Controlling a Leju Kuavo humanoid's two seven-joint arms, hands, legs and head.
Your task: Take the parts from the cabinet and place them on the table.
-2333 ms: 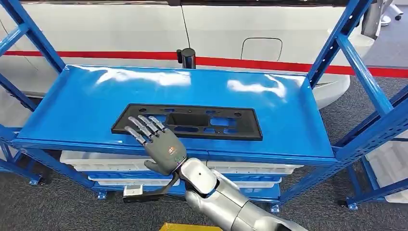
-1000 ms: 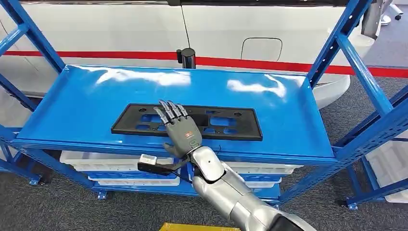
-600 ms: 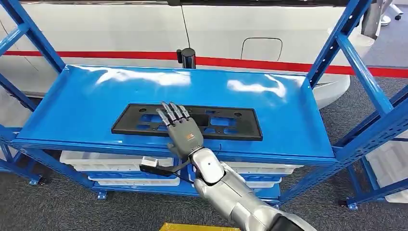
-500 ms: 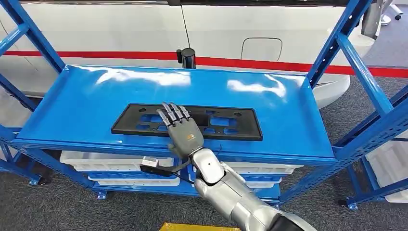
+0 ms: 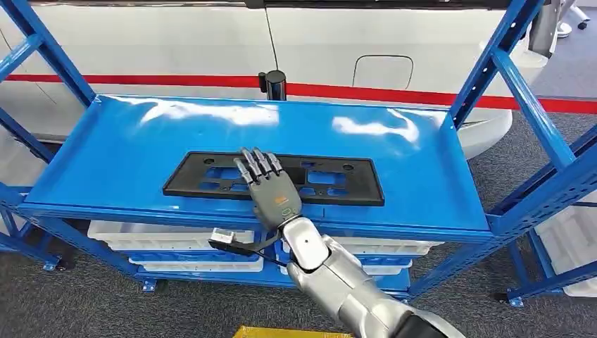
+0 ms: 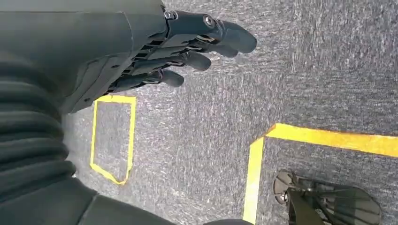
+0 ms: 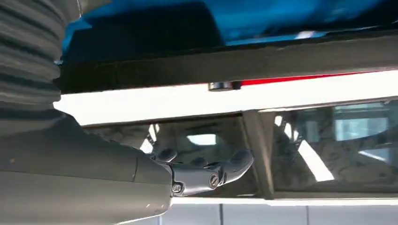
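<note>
The black part (image 5: pixel 274 177), a long flat plate with many cut-outs, lies on the top shelf (image 5: pixel 127 151) of the blue cabinet (image 5: pixel 524 98), nearer to the front edge of the shelf than to the back edge, and about in the middle between its left and right ends. The right hand (image 5: pixel 271 189) reaches over the front edge of this shelf, with its palm turned down above the middle part of the plate. Its fingers (image 5: pixel 255 165) are stretched forward and a little spread, so the hand is open and grips nothing; from the head view I cannot tell if the fingers touch the plate or are just above it. In the right wrist view the right hand (image 7: pixel 206 173) shows from the side, with the index finger stretched out and nothing in it. The left hand (image 6: pixel 187 44) hangs above the grey carpet floor (image 6: pixel 197 136), where there are yellow tape lines (image 6: pixel 324 138); its fingers (image 6: pixel 206 47) are apart, slightly bent, and they hold nothing. On the lower levels of the cabinet there are white trays (image 5: pixel 141 232). Behind the cabinet stands a white car (image 5: pixel 176 42) with a red barrier belt in front of it, and a small black post (image 5: pixel 273 84) is just behind the back edge of the top shelf.
</note>
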